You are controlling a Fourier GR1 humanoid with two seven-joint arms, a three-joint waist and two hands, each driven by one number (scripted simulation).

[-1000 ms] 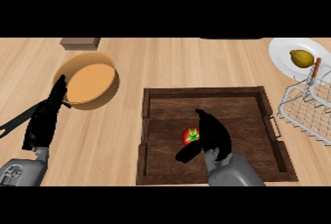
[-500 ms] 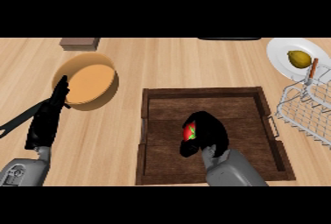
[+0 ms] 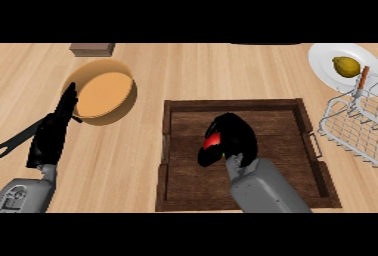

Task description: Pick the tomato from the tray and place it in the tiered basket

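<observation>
- Right hand (image 3: pixel 235 136): black fingers curled round glossy red tomato (image 3: pixel 213 141), within rectangular dark-wood tray (image 3: pixel 284 150).
- Left hand (image 3: pixel 52 132): fingers straight, beside round tan bowl (image 3: pixel 103 95).
- White wire basket (image 3: pixel 348 125), far right.

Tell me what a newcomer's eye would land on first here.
First the right hand, curled round the red tomato in the middle of the dark wooden tray. Next the tan bowl at upper left beside the open left hand, and the white wire basket at the right edge.
</observation>
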